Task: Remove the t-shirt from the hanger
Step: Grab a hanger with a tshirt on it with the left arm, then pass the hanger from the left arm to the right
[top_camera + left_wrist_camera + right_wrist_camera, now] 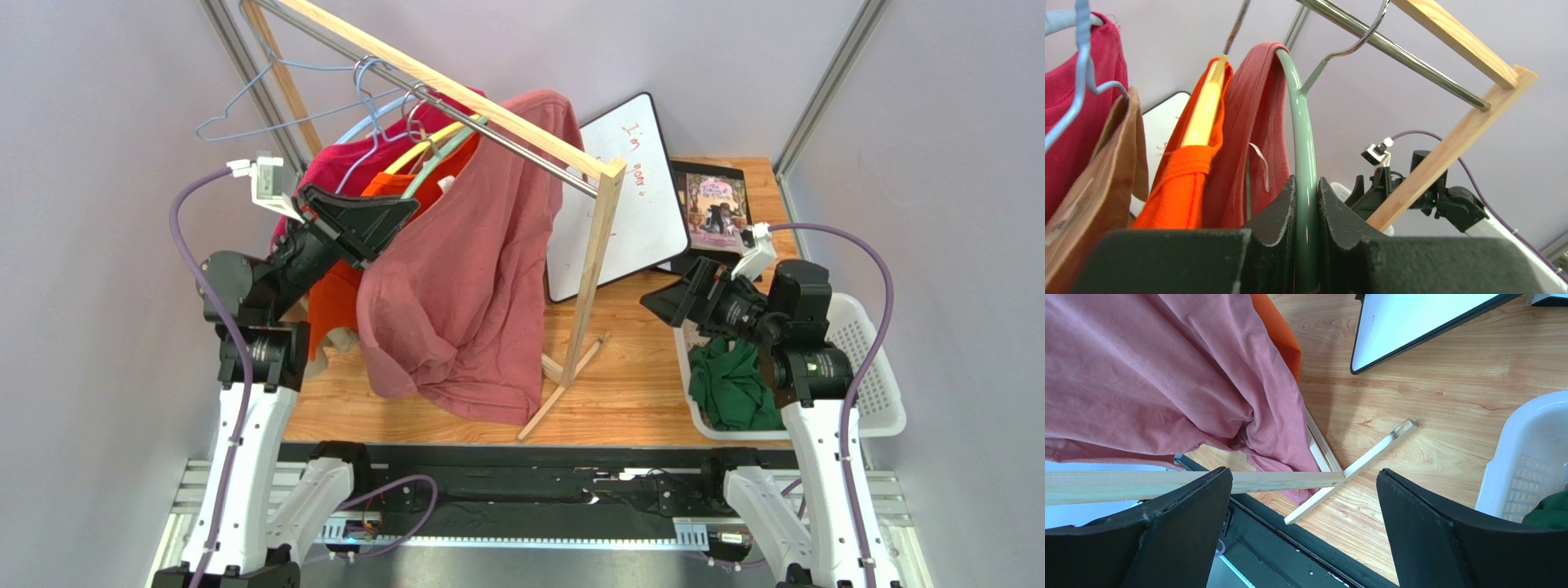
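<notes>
well, the left gripper (1306, 242) is clamped tight on the lower arm of the pale green hanger (1305, 141), whose hook sits on the metal rail (1407, 59) of the wooden rack (594, 257). the dusty red t-shirt (472, 288) is on that hanger at the collar, its body hanging below the rail and drooping beside the rack's post toward the worktop (620, 368). an orange garment (1183, 177) hangs just beside it. the right gripper (1303, 476) hovers with jaws spread wide, near the white basket (886, 374) holding green cloth (730, 386).
</notes>
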Motion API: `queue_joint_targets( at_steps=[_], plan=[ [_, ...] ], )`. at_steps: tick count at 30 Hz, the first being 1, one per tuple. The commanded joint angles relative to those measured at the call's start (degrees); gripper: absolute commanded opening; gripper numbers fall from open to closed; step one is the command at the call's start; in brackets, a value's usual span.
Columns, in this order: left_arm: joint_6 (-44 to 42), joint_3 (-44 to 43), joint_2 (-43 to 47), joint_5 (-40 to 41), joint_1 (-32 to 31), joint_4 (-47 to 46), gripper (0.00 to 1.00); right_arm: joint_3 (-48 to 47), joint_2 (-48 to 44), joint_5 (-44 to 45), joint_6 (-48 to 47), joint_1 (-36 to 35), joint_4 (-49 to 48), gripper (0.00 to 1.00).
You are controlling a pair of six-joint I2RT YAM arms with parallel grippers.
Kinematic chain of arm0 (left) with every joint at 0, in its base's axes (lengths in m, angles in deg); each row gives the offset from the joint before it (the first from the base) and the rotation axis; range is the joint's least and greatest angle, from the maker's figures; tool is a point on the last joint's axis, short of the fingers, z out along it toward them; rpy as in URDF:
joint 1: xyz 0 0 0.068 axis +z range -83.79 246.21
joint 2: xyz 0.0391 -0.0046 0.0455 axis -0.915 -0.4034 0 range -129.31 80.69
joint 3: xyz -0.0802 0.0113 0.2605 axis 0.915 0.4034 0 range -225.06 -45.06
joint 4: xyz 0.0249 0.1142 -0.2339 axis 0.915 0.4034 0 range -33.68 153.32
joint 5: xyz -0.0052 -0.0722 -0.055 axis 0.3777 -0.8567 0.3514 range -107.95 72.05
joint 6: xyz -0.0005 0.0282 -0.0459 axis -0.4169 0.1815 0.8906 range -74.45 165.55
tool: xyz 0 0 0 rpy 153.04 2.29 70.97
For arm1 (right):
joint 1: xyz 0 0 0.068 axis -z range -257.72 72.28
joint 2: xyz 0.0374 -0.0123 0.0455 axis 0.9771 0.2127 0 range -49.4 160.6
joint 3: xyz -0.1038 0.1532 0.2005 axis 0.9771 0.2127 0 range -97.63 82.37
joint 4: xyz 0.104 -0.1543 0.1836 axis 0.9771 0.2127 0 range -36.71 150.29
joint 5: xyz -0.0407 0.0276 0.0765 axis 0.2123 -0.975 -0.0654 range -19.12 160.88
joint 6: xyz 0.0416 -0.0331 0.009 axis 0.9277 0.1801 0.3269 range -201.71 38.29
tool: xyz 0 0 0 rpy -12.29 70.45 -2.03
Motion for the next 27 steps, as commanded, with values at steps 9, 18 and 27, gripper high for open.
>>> queue_joint_targets(
  at_steps=[9,18,27],
  plan=[
    [-8.6,-3.0,8.6,-0.9,-0.2,9.3,0.0,0.5,-0.4,0.0,0.1,0.1,-2.6,0.95],
    [-9.8,-1.7,7.2,-14.0,-0.2,18.2,0.0,-1.2,0.7,2.1,0.7,-0.7,-3.2,0.94],
    [-7.4,-0.1,1.5,-17.5,-2.9,18.5,0.0,-5.4,5.1,11.0,1.5,-10.2,-6.3,0.92]
  ],
)
